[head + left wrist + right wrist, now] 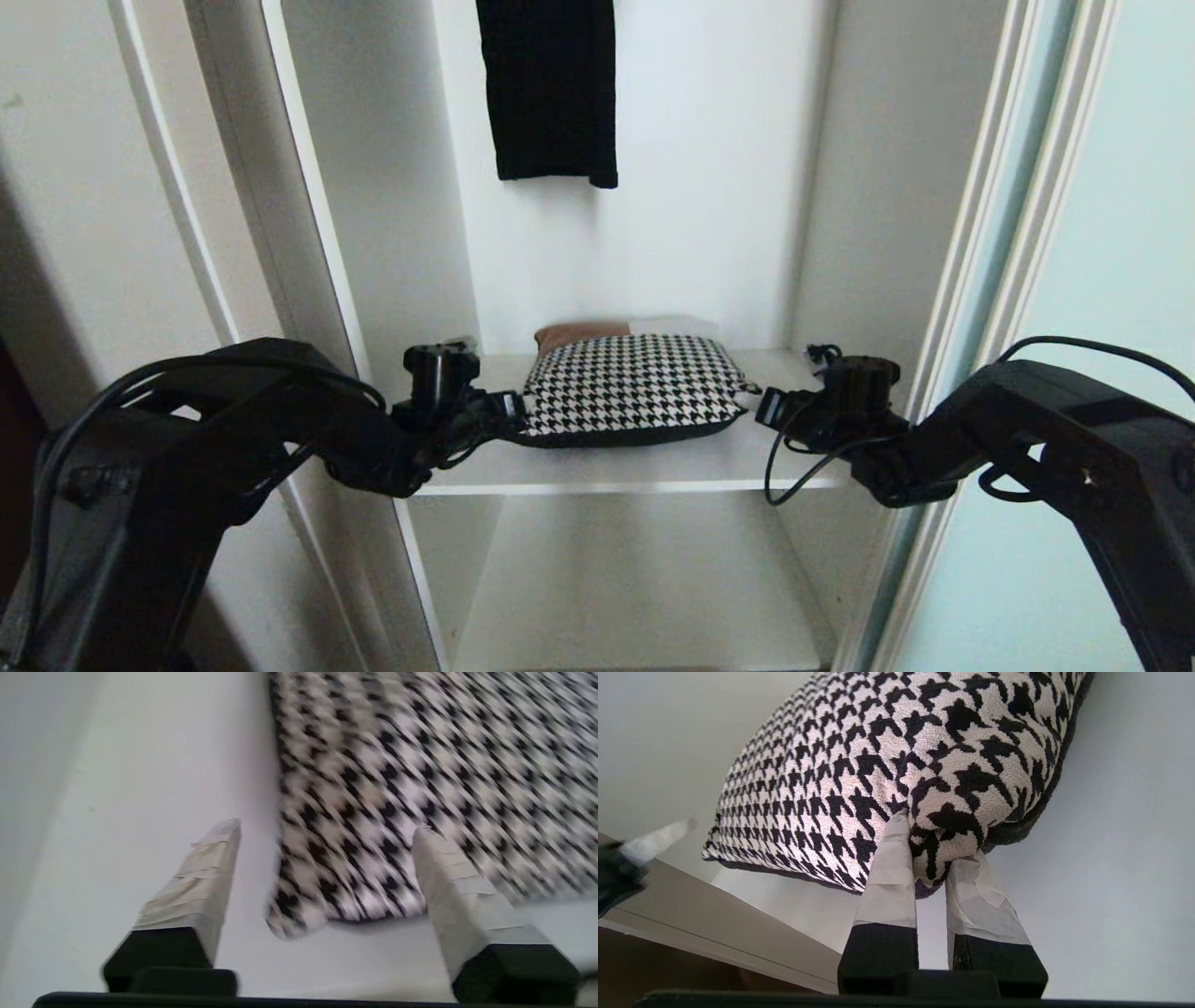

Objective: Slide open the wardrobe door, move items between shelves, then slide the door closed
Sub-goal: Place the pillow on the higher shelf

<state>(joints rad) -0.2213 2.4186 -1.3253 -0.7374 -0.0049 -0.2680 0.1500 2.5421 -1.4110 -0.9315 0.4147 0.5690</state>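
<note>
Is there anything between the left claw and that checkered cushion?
Nothing visible. The left gripper stands open, its taped fingers straddling the near corner of the houndstooth bundle on the shelf. The right gripper pinches the other corner.

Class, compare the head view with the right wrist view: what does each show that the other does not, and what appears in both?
Only the head view shows the hanging black garment, the aqua sliding wardrobe door, the lower shelf and a brown item behind the bundle.

Only the right wrist view shows the right gripper with its taped fingertips pinching the bundle's corner.

Both show the houndstooth bundle lying on the upper shelf, with the left gripper at its far side.
</note>
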